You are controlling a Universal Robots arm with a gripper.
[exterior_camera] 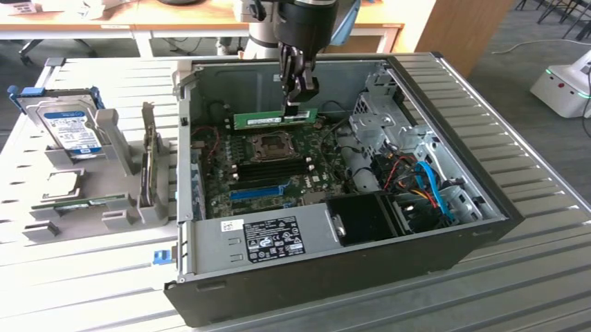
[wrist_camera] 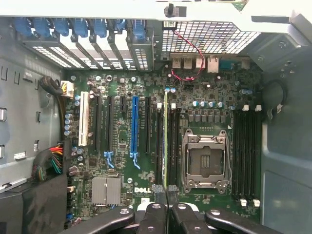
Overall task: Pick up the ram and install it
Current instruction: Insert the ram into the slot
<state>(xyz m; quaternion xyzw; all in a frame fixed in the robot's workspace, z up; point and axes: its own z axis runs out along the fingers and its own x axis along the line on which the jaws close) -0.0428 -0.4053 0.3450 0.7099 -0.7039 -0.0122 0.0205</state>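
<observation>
My gripper (exterior_camera: 292,108) is shut on the ram (exterior_camera: 274,119), a slim green stick with black chips. It hangs level above the motherboard (exterior_camera: 314,181), over the middle of the open computer case (exterior_camera: 480,207). In the wrist view the ram (wrist_camera: 165,136) appears edge-on as a thin green line running out from my fingertips (wrist_camera: 158,191). It lies over the black memory slots (wrist_camera: 171,146) beside the CPU socket (wrist_camera: 205,161). Whether it touches a slot I cannot tell. In the exterior view the black slots (exterior_camera: 273,168) lie below the socket (exterior_camera: 273,145).
A bright blue expansion slot (exterior_camera: 257,191) crosses the board. More black slots (wrist_camera: 246,151) sit on the socket's other side. Blue and orange cables (exterior_camera: 430,183) fill the case's right bay. A grey rack (exterior_camera: 102,173) with a hard drive (exterior_camera: 72,131) stands on the exterior view's left.
</observation>
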